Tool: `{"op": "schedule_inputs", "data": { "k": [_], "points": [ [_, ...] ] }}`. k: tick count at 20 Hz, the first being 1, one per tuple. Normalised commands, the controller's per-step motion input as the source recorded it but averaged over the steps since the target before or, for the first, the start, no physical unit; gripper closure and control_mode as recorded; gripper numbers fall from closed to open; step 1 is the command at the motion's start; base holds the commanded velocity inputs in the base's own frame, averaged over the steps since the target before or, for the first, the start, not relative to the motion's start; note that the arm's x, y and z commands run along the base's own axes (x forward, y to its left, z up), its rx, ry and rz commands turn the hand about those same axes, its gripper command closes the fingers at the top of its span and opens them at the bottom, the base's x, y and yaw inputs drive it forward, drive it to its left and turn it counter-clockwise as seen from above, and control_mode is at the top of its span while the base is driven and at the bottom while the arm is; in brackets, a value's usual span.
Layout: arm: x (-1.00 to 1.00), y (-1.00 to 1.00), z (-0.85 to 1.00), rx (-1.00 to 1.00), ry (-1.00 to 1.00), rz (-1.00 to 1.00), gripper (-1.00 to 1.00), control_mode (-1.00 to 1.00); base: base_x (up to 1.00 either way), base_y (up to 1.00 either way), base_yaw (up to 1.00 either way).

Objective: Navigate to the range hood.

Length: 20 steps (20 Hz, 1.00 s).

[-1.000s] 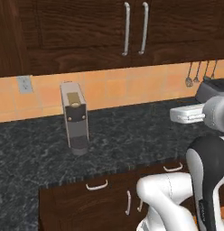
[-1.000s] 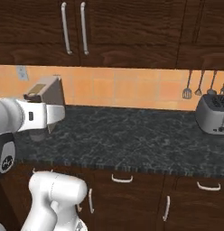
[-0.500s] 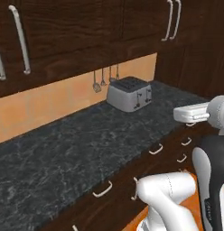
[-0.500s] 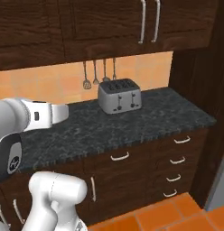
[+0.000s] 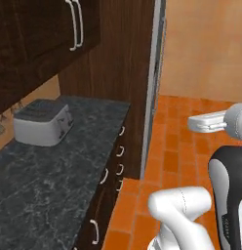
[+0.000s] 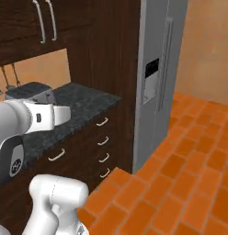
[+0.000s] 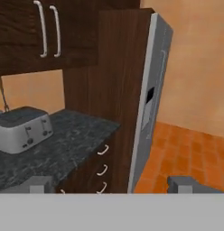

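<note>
Here, the robot faces the end of a run of dark wood cabinets, where a black-speckled stone counter (image 5: 54,161) stops against a tall wood panel and a grey refrigerator (image 6: 159,78) stands just beyond it. A silver toaster (image 5: 42,124) sits on the counter near the orange back wall, below upper cabinets (image 7: 46,31) with long metal handles. Drawers (image 6: 103,147) with small curved pulls line the counter's front. Orange brick-pattern floor tiles (image 6: 180,183) spread out to the right, toward a plain orange wall. The claw (image 7: 111,184) is held out in the air above the counter's edge, its two tips wide apart with nothing between them. The range hood cannot be made out in any of the three views, so its place cannot be told.
</note>
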Motion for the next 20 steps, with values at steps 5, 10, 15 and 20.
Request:
{"op": "schedule_inputs", "data": {
  "k": [5,10,15,20],
  "points": [
    [0.0,0.0,0.0,0.0,0.0,0.0,-1.0,1.0,0.0,0.0,-1.0],
    [0.0,0.0,0.0,0.0,0.0,0.0,-1.0,1.0,0.0,0.0,-1.0],
    [0.0,0.0,0.0,0.0,0.0,0.0,-1.0,1.0,0.0,0.0,-1.0],
    [0.0,0.0,0.0,0.0,0.0,0.0,-1.0,1.0,0.0,0.0,-1.0]
  ]
}}
